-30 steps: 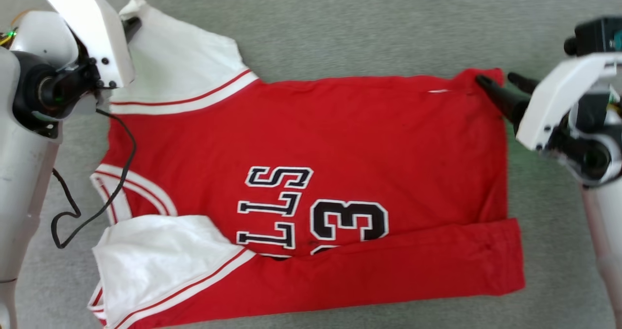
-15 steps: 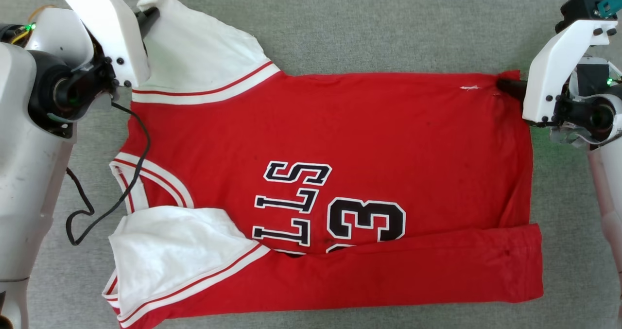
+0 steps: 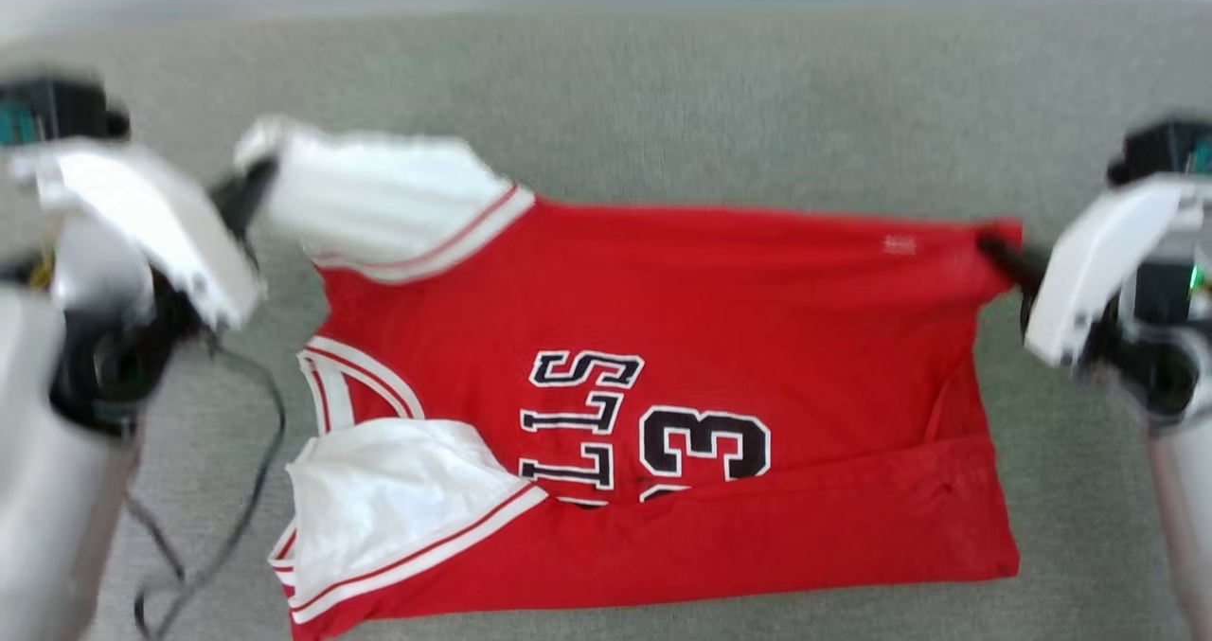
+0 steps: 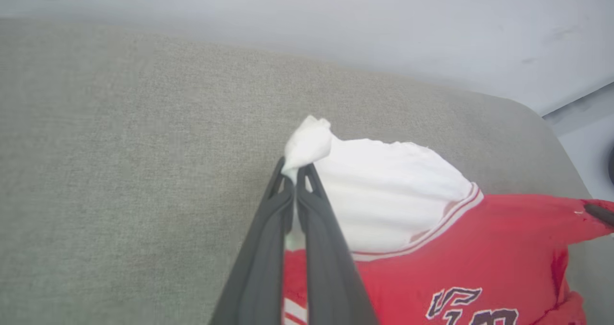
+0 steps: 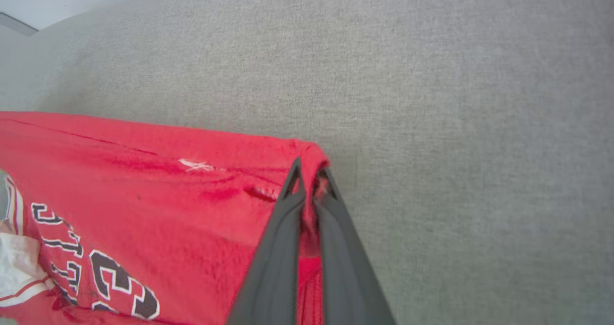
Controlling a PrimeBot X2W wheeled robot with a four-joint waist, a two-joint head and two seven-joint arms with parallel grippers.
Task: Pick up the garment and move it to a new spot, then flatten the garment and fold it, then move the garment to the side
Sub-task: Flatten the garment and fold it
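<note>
Head view is pretty smeared, but the garment is spread across the middle of the frame on the grey fabric surface, lettering sideways, with its bottom strip already folded up over the number. My left gripper at the upper left is clamped on the tip of the white sleeve. My right gripper at the right edge is pinched on the red hem corner, so I reckon that top edge is held taut between them, ready to bring down for the second fold. Left wrist view: both fingers are squeezed together mid-frame with a nub of white cloth poking out above the tips, the sleeve draping off to the right. Right wrist view: same deal, fingers closed on the bunched red corner at centre, cloth running off to the lower left. Looks like a solid hold on both ends to me.
</note>
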